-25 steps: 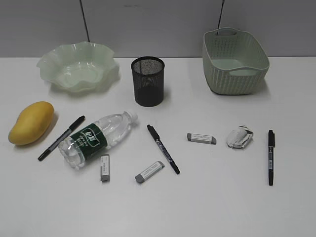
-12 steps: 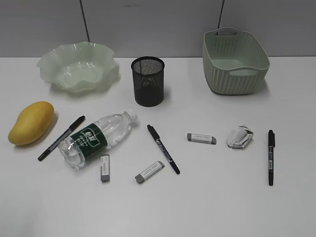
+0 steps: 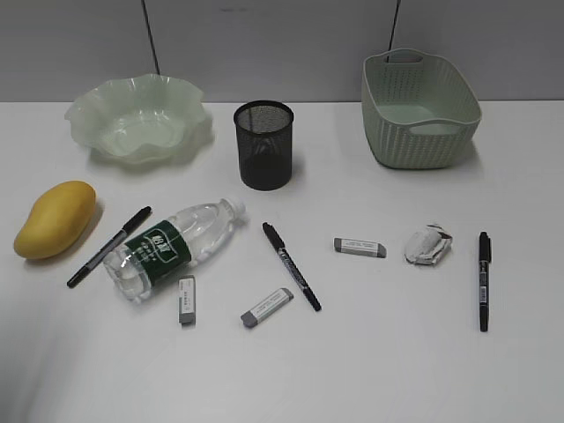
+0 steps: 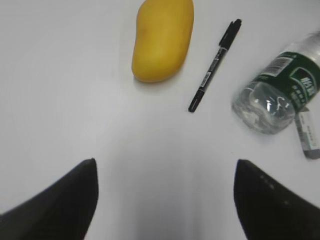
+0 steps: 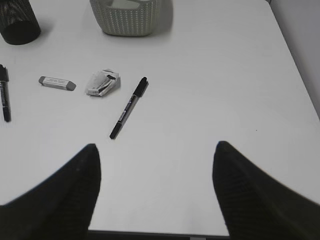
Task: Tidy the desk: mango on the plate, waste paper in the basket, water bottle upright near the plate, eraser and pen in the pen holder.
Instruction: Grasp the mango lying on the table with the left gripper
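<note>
On the white desk the yellow mango lies at the left, below the wavy green plate. The water bottle lies on its side among three pens and three erasers. The waste paper sits below the basket; the pen holder stands at the middle back. My left gripper hangs open and empty short of the mango. My right gripper is open and empty near a pen.
Neither arm shows in the exterior view. A grey wall runs behind the desk. The right wrist view shows the desk's near edge under the fingers and its right edge, with bare surface between.
A faint shadow has crept in at the desk's lower left corner. None of the objects has moved.
</note>
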